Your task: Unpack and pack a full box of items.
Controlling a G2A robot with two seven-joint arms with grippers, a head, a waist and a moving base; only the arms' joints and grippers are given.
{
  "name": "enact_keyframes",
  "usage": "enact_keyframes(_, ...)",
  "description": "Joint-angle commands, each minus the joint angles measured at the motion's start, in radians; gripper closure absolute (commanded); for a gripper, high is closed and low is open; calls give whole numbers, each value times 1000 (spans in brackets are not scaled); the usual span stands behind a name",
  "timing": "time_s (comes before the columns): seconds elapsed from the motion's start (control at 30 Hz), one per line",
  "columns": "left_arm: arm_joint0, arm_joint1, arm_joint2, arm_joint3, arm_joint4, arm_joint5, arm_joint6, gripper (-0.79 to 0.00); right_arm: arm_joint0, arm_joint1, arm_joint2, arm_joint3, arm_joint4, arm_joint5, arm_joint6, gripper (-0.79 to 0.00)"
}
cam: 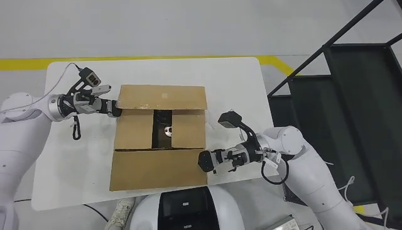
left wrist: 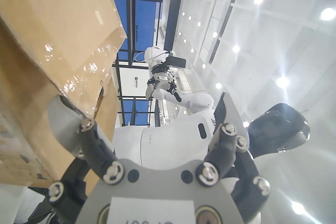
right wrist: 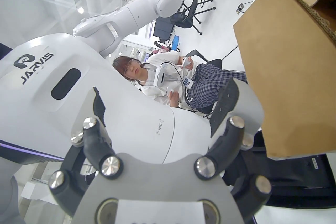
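Observation:
A brown cardboard box stands in the middle of the white table. Its near flap is folded outward, the far flap leans inward, and the two side flaps leave a dark gap where a small item shows. My left gripper is at the box's far left corner. In the left wrist view it is open, with one finger against the taped flap corner of the box. My right gripper is at the near right corner, open, with one finger beside the near flap.
A black metal stair frame stands off the table's right edge. A yellow floor line runs behind the table. Bare tabletop lies to the right of the box and behind it.

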Motion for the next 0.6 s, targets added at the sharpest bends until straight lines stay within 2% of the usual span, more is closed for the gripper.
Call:
enact_keyframes(0.0,-10,0,9,-8,-12,-1,0,-785,1,2,2,4,-5,1,-5,-785)
enact_keyframes(0.17,-62,-13,33,3,-33,-3,0,-785,-1,5,10,7,-3,-3,-12,-785)
enact_keyframes(0.3,-123,-38,58,49,-49,-3,0,-785,-12,10,23,7,1,-9,-18,-785)
enact_keyframes(0.57,-262,-128,138,202,-57,6,3,-785,-29,17,39,3,3,-14,-33,-785)
